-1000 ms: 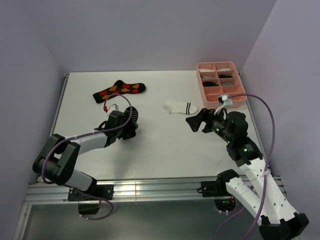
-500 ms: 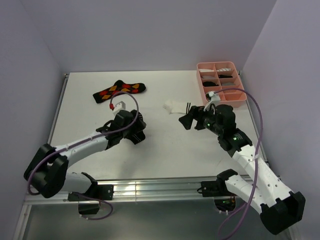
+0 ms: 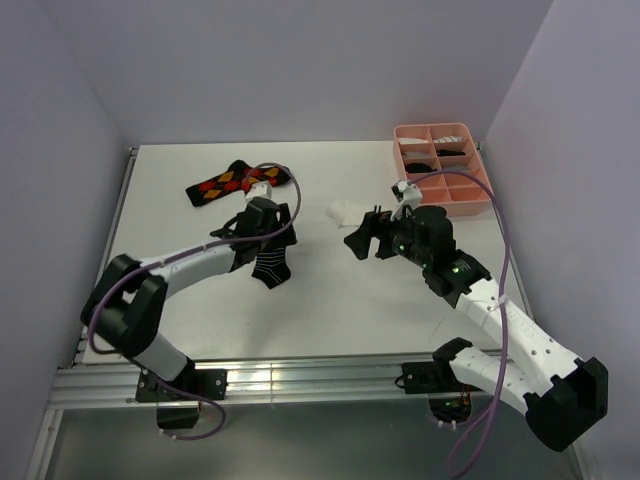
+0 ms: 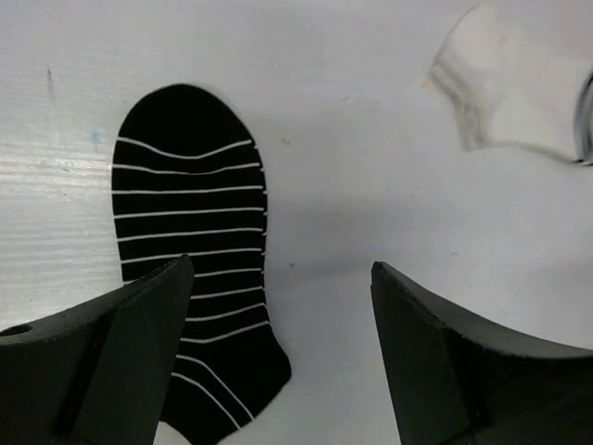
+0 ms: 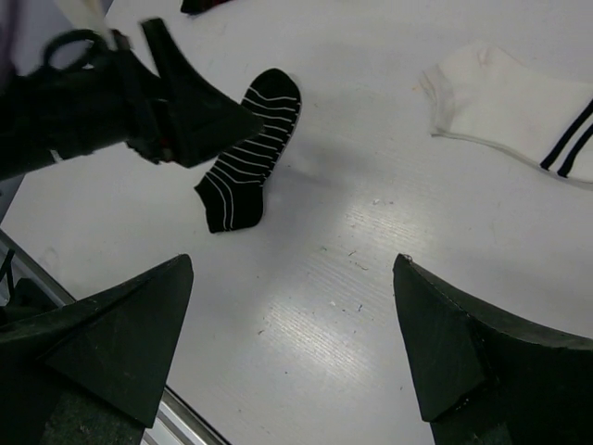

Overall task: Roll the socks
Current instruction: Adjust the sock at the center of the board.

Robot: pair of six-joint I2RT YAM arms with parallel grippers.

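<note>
The black sock with thin white stripes (image 3: 270, 268) (image 4: 190, 232) (image 5: 250, 162) lies flat on the table. My left gripper (image 3: 276, 228) (image 4: 281, 278) hovers open over its toe end, holding nothing. The short white sock with black cuff stripes (image 3: 343, 210) (image 4: 519, 93) (image 5: 510, 102) lies to the right, partly hidden in the top view by my right gripper (image 3: 362, 236) (image 5: 292, 269). That gripper is open, with only bare table between its fingers. The argyle sock (image 3: 238, 180) lies flat at the far left.
A pink compartment tray (image 3: 480, 190) with small dark and white items stands at the far right corner. The table (image 3: 330, 300) ends at a metal rail in front. Grey walls close in the left, back and right.
My left gripper has moved away from me, and the striped sock now shows flat on the table. My right gripper has moved left, toward the white sock.
</note>
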